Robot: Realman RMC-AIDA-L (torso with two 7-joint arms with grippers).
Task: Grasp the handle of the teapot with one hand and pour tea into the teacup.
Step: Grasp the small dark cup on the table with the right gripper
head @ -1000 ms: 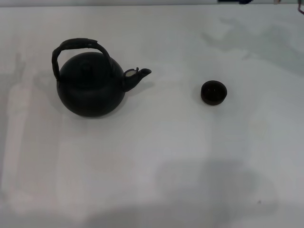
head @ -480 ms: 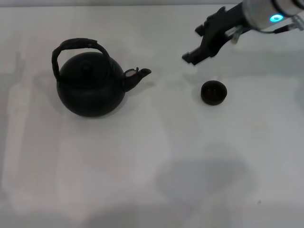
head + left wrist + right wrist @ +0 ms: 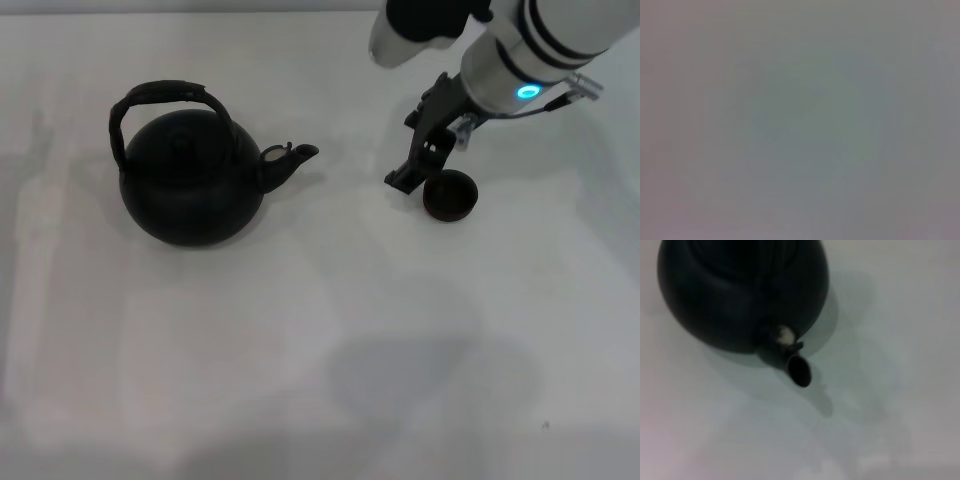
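table (image 3: 300,380): white, bare near the robot | teacup (image 3: 450,195): tiny dark round, right; black gripper (image 3: 425,165) on white arm has dropped beside it, fingers spread wide | teapot (image 3: 190,178): round matte black, left, arched handle (image 3: 160,95) ungrasped, spout (image 3: 799,371) toward cup

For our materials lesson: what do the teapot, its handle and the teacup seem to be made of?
Teapot: probably cast iron or dark clay; matte black, hardly any shine.
Handle: rough, uneven top suggests a wrapped binding over a stiff hoop.
Teacup: dark brown-black, likely glazed ceramic; the look leaves it open.
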